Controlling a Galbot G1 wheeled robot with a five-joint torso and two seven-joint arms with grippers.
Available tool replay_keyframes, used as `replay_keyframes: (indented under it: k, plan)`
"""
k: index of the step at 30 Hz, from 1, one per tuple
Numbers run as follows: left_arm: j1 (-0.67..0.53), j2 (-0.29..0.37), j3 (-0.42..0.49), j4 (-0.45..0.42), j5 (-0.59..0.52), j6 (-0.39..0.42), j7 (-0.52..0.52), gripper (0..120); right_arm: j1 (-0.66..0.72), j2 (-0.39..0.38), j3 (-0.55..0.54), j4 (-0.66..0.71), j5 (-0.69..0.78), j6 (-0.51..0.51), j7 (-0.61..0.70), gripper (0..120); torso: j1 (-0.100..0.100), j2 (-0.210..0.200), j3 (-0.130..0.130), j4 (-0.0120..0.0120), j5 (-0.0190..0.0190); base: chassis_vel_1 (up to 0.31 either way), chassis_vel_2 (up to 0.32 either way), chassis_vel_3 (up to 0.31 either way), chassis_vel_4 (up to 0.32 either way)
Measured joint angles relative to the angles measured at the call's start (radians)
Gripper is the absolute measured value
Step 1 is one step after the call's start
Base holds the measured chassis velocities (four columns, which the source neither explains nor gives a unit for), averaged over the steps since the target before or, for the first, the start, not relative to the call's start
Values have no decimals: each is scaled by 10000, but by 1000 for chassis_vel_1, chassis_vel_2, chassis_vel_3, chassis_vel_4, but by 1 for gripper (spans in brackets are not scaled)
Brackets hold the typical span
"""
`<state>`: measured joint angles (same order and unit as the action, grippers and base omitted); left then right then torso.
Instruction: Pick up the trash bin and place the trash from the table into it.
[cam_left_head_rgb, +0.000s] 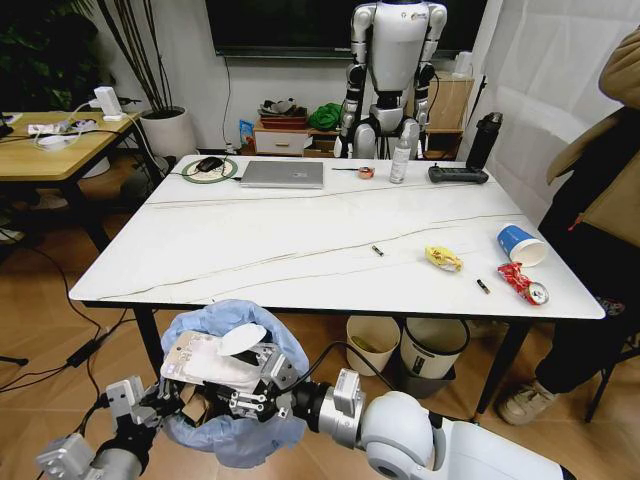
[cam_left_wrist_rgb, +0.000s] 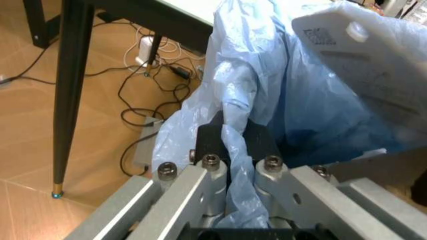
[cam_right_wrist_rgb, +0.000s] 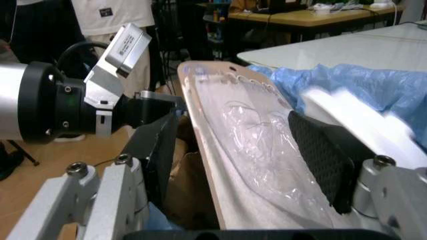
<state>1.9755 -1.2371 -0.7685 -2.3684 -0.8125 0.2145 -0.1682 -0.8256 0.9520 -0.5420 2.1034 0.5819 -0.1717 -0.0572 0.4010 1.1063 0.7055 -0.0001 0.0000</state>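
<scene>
Right arm's white shell fills the lower right of the head view, its gripper (cam_left_head_rgb: 245, 392) reaching left over the bin (cam_left_head_rgb: 238, 400) at lower centre, below the table's near edge. Its two pads are open around the tray (cam_right_wrist_rgb: 250, 165): in the right wrist view one black pad (cam_right_wrist_rgb: 320, 162) stands on the side of the tray's clear face and the other sits behind its pale backing. That flat tray lies tilted, its long axis running from the gripper up and left in the head view, the far end pointing left toward the bin's left rim, with a white tissue (cam_left_head_rgb: 242, 338) resting on it. Blue bag plastic spills over the bin rim. At lower left the left gripper (cam_left_head_rgb: 150, 400) is closed on the bag; the left wrist view shows a fold of blue film (cam_left_wrist_rgb: 235, 165) pinched between its black fingertips. Across the middle of the head view spreads the table (cam_left_head_rgb: 250, 240), long axis left to right. On its right part lie a blue cup (cam_left_head_rgb: 520, 244) on its side, mouth toward the lower right, a crushed red can (cam_left_head_rgb: 518, 281) just below it, and a yellow wrapper (cam_left_head_rgb: 444, 259) to their left. A laptop (cam_left_head_rgb: 283, 174) sits closed at the far edge.
</scene>
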Motion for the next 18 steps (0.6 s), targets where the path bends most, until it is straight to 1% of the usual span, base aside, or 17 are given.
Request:
replay_keyframes:
  k: [7, 12, 15, 16, 17, 18]
  plan:
    - [-7, 25, -21, -7, -22, 0, -1, 0, -53, -275, 182, 223, 43, -27, 40, 76, 0, 0, 0, 0, 0, 0, 0, 0, 0]
    - [-31, 0, 17, 16, 1, 0, -1, 0, -256, -438, 412, 414, 59, -32, 43, 77, 0, 0, 0, 0, 1, 0, 0, 0, 0]
    - [-35, -47, 58, 78, 68, 0, -1, 0, -465, -517, 836, 619, 80, -31, 53, 81, 0, 0, 0, 0, 0, 0, 0, 0, 0]
    - [-30, -71, 92, 91, 99, 0, 2, 0, -537, -535, 1039, 679, 76, -31, 63, 84, 0, 0, 0, 1, 0, 0, 0, 0, 0]
    - [-30, -71, 92, 91, 99, 0, 2, 0, -537, -535, 1039, 679, 76, -31, 63, 84, 0, 0, 0, 1, 0, 0, 0, 0, 0]
    - [-25, -99, 139, 104, 137, -1, 9, 0, -662, -552, 1372, 772, 85, -35, 101, 88, 0, 0, 0, 1, 1, 0, 0, 0, 0]
